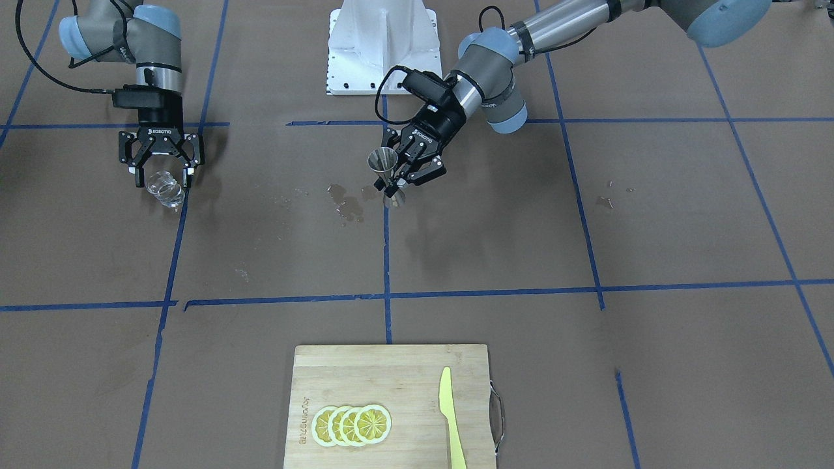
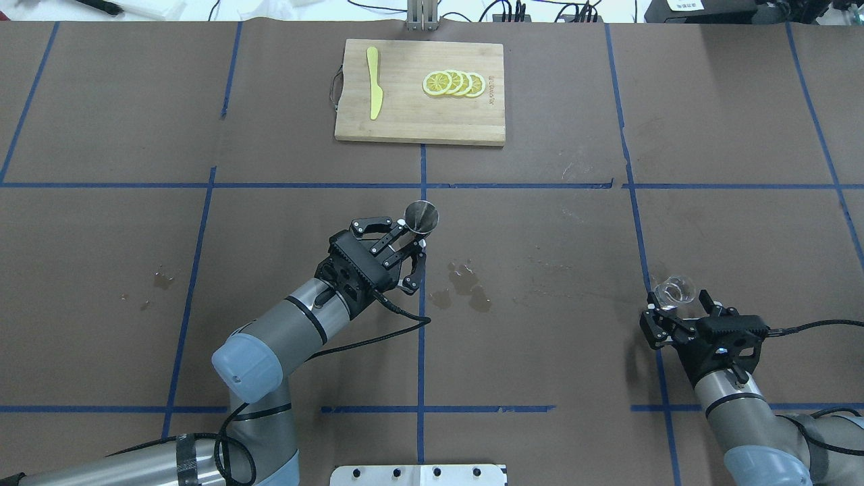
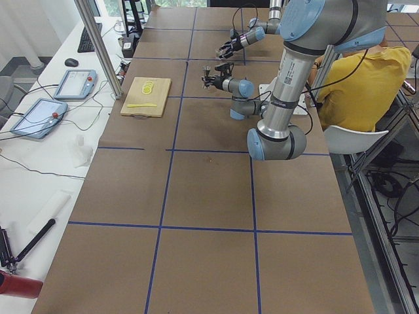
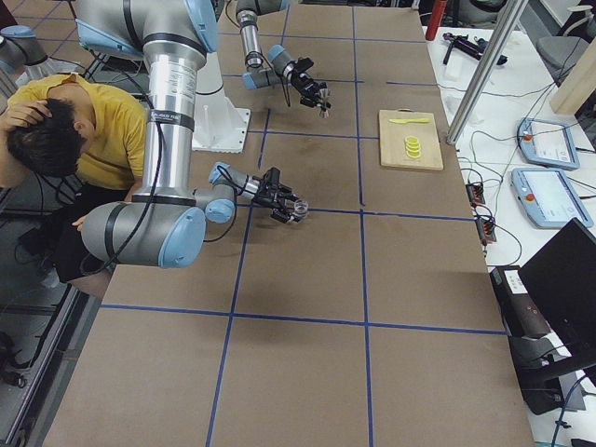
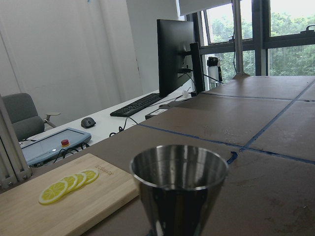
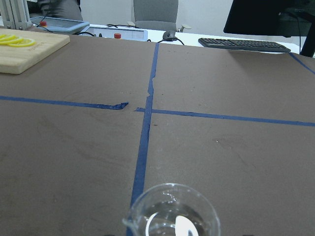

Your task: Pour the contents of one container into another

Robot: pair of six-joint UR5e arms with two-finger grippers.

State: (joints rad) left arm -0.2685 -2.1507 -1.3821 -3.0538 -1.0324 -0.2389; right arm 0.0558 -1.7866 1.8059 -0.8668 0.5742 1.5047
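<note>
The steel jigger is held up over the table's centre line, and my left gripper is shut on its narrow waist. The left wrist view shows the jigger's open upper cone close up, with no fingers in sight. The clear glass cup stands upright on the table on my right side. My right gripper is open, with a finger on either side of the cup, apart from it. Only the cup's rim shows in the right wrist view.
A wooden cutting board at the far edge carries lemon slices and a yellow knife. Wet stains mark the paper just right of the jigger. A person in a yellow shirt sits behind the robot's base.
</note>
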